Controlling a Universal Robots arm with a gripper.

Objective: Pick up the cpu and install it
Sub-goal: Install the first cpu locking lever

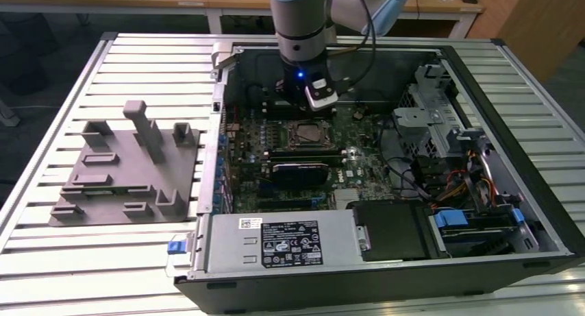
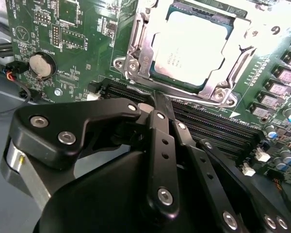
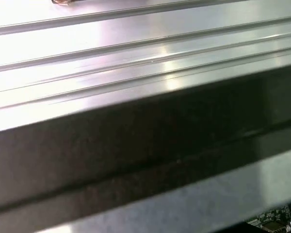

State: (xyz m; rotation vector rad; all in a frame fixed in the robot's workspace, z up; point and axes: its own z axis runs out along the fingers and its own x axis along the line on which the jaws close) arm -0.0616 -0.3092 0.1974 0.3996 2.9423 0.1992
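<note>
The end effector (image 2: 157,104) is being held just above the motherboard (image 2: 72,43) inside the open computer case (image 1: 512,62); its black fingers (image 2: 160,145) are being pressed together, with nothing gripped between them. The cpu (image 2: 191,46) is lying just beyond the fingertips, seated in its socket under the metal retention frame (image 2: 136,53) (pale top showing). In the exterior view the cpu (image 1: 305,131) is sitting below the arm's wrist, and a grey tray (image 1: 119,186) with upright posts is resting on the slatted worktop (image 1: 55,124), on that view's left.
</note>
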